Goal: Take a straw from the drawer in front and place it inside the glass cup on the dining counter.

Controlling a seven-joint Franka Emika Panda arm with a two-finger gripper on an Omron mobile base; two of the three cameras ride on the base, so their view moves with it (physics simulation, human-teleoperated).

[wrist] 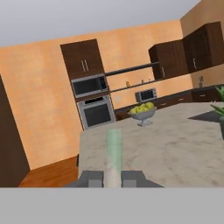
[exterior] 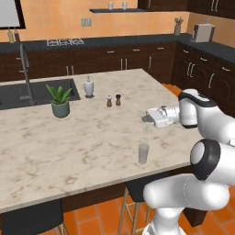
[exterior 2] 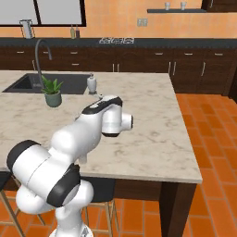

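My gripper (exterior: 146,118) points left over the dining counter (exterior: 69,142) and is shut on the straw (exterior: 146,131), a thin pale stick hanging straight down from the fingers. Directly below it stands the glass cup (exterior: 143,153), near the counter's front edge. The straw's lower end reaches about the cup's rim; whether it is inside I cannot tell. In the hand view the straw (wrist: 113,153) rises between the two fingertips (wrist: 90,178) of the gripper (wrist: 112,179). The drawer is out of view.
A potted plant (exterior: 60,102), a white bottle (exterior: 88,86) and two small shakers (exterior: 113,100) stand further back on the counter beside the sink (exterior: 27,94). A fruit bowl (wrist: 143,114) sits at the far end. Stools (exterior: 137,188) stand under the front edge.
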